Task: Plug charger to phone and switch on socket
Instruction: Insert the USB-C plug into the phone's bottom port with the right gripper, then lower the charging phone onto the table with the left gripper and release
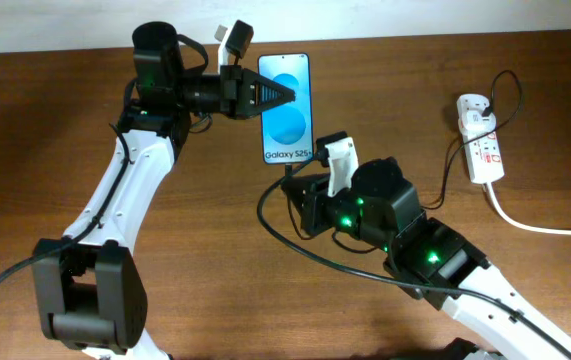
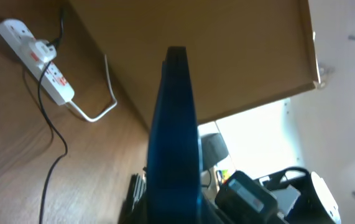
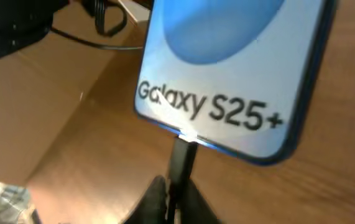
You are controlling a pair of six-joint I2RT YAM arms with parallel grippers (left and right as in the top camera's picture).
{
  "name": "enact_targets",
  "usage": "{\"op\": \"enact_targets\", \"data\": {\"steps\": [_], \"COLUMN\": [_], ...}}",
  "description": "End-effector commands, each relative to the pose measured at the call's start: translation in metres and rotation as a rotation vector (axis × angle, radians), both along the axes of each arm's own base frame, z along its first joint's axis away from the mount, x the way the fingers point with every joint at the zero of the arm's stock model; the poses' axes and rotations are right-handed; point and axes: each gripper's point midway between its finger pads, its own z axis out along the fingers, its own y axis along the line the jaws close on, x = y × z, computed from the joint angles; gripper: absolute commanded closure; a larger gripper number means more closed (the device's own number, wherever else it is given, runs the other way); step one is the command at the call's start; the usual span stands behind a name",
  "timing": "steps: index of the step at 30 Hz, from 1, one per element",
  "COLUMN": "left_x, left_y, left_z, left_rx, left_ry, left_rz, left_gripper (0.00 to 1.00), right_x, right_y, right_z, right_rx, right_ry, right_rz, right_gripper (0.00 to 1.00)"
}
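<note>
You can't read the switches on the socket overhead, they're too small, while the top of the phone runs off the right wrist picture and glare blurs where the charger meets it.

The brown wooden table carries a white socket at about 2 o'clock from its centre, lying lengthwise along the 12-to-6 line. Its thick white cord trails over the wood toward 4 o'clock. The thin black charger, plugged in at the socket's 12 o'clock end, snakes across the tabletop toward 9 o'clock. The phone sits at 12 o'clock, screen up; the left gripper holds it above the wood.
</note>
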Motion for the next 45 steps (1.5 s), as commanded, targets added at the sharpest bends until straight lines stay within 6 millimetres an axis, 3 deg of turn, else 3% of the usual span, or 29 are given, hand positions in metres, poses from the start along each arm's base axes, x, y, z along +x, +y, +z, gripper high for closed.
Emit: {"op": "enact_targets", "data": {"steps": [1,5,8,11,14,15,18,20,22,26,32,35,40,41,45], "left_x": [-0.020,-0.012,-0.007,-0.003,0.000,0.000,-0.001,-0.001,-0.001,-0.007,-0.023,-0.030,-0.041,-0.043,-0.032], "left_y": [-0.007,-0.008,-0.009,-0.009,-0.009,-0.009,-0.009,-0.009,-0.009,-0.009,-0.009,-0.016,-0.025,-0.027,-0.025], "left_z": [0.003,0.002,0.001,0.000,-0.001,-0.001,-0.002,-0.003,-0.003,-0.002,0.001,-0.008,-0.022,-0.022,-0.026], "left_rx": [-0.025,-0.014,-0.008,-0.002,0.002,0.002,0.004,0.006,0.006,-0.007,-0.032,-0.027,-0.020,-0.020,-0.002], "left_ry": [-0.038,-0.045,-0.046,-0.047,-0.047,-0.046,-0.033,-0.024,-0.024,-0.064,-0.084,-0.044,0.006,0.006,0.003], "left_rz": [-0.117,-0.068,-0.040,-0.016,0.000,-0.001,-0.001,-0.002,-0.002,-0.040,-0.127,-0.148,-0.175,-0.182,-0.127], "left_gripper": [1.00,1.00,1.00,1.00,1.00,1.00,1.00,1.00,1.00,1.00,1.00,1.00,1.00,1.00,1.00], "right_x": [0.016,0.009,-0.010,-0.032,-0.037,-0.031,-0.018,-0.011,-0.004,0.013,0.023,0.030,0.045,0.046,0.034], "right_y": [-0.009,-0.014,-0.028,-0.036,-0.026,-0.018,0.003,0.013,0.019,0.004,0.011,0.017,0.007,0.006,-0.001], "right_z": [0.024,0.023,0.050,0.066,0.042,0.024,-0.007,-0.021,-0.028,-0.013,0.014,0.034,0.058,0.059,0.044], "right_rx": [0.004,-0.013,-0.029,-0.025,-0.103,-0.164,-0.244,-0.266,-0.273,-0.295,-0.252,-0.182,-0.159,-0.160,-0.235], "right_ry": [-0.082,-0.062,-0.102,-0.088,-0.041,-0.023,0.001,0.009,0.010,-0.052,-0.149,-0.207,-0.267,-0.267,-0.199], "right_rz": [-0.074,-0.072,-0.057,-0.035,-0.027,-0.047,-0.057,-0.057,-0.064,-0.179,-0.183,-0.196,-0.232,-0.235,-0.205], "right_gripper": [0.76,0.66,0.56,0.35,0.25,0.24,0.25,0.41,0.66,0.95,0.96,0.96,0.95,0.92,0.61]}}
